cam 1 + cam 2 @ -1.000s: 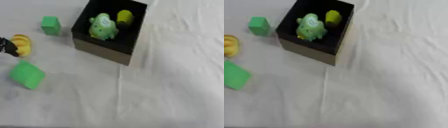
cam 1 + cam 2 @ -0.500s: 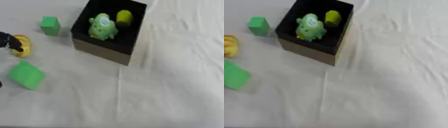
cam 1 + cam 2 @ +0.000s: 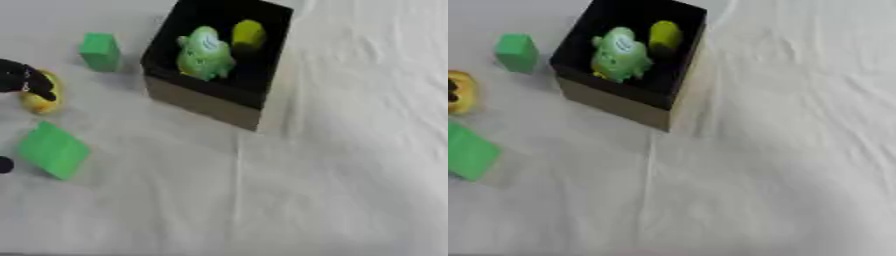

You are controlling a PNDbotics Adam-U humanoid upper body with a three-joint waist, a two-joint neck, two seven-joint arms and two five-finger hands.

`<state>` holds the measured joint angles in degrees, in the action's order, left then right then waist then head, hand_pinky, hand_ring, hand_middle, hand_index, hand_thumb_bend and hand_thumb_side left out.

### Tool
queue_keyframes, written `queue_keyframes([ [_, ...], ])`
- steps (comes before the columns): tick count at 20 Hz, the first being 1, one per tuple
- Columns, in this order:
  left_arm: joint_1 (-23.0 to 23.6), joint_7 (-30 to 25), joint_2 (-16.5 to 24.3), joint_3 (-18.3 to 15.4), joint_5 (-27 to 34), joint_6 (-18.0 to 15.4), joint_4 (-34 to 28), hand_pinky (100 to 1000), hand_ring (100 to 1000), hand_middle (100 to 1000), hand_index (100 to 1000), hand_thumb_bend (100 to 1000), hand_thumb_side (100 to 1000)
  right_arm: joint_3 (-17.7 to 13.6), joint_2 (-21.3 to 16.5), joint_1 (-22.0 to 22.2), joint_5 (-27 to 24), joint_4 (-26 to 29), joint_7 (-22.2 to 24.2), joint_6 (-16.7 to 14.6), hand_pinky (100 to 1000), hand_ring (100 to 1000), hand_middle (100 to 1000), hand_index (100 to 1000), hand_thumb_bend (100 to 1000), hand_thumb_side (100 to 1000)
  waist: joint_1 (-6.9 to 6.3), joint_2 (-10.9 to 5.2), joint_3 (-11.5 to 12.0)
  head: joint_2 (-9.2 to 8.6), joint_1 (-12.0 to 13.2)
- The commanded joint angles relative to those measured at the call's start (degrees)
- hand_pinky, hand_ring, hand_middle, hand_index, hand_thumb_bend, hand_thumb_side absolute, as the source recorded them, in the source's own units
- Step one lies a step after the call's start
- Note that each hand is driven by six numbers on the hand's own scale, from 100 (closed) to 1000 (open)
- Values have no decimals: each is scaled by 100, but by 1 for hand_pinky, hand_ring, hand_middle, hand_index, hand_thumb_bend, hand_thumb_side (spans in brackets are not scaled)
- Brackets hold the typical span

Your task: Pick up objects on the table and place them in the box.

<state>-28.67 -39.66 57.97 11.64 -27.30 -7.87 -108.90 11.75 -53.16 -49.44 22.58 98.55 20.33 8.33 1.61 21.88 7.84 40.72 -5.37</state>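
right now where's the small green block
The small green block stands on the white cloth at the far left, just left of the black box and beyond the yellow toy.

- Left hand (image 3: 24, 82): black, rounded casing; only a small portion shows at the view's left edge.
- Separate small black rounded part shows lower on that edge.
- Small white markings discernible.

Left hand (image 3: 24, 82) barely pokes in at the left edge, fingers too blurred to read, covering part of the yellow toy (image 3: 39, 97). Dark blob (image 3: 4, 164) lower down, cut off, unidentifiable.
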Motion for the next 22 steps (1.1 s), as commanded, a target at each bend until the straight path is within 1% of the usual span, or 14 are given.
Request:
queue_keyframes([
  [1,-86,-36,65,22,-14,-10,77,824,873,811,830,631,100,-43,-90,-99,-4,24,-9,-19,905,904,777,836,143,377,-62,-140,-5,-15,18],
  [4,-100,-38,-1,94,0,4,206,809,855,786,815,631,100,-50,-82,-99,-11,26,-15,-19,905,904,777,836,141,373,-57,-137,-12,2,22],
  [9,-145,-5,-84,167,64,39,377,797,829,772,803,633,100,-55,-67,-85,-29,13,-26,-19,906,904,777,836,138,374,-56,-135,-12,15,32],
  [16,-247,170,-253,268,-102,84,730,787,820,764,792,608,100,-60,-57,-59,-49,5,-37,-27,906,904,777,836,137,378,-52,-135,-24,25,39],
  [22,-306,181,-378,387,-279,16,993,784,817,764,789,605,100,-78,-52,-43,-65,1,-55,-28,907,905,777,836,133,382,-51,-127,-32,30,49],
])
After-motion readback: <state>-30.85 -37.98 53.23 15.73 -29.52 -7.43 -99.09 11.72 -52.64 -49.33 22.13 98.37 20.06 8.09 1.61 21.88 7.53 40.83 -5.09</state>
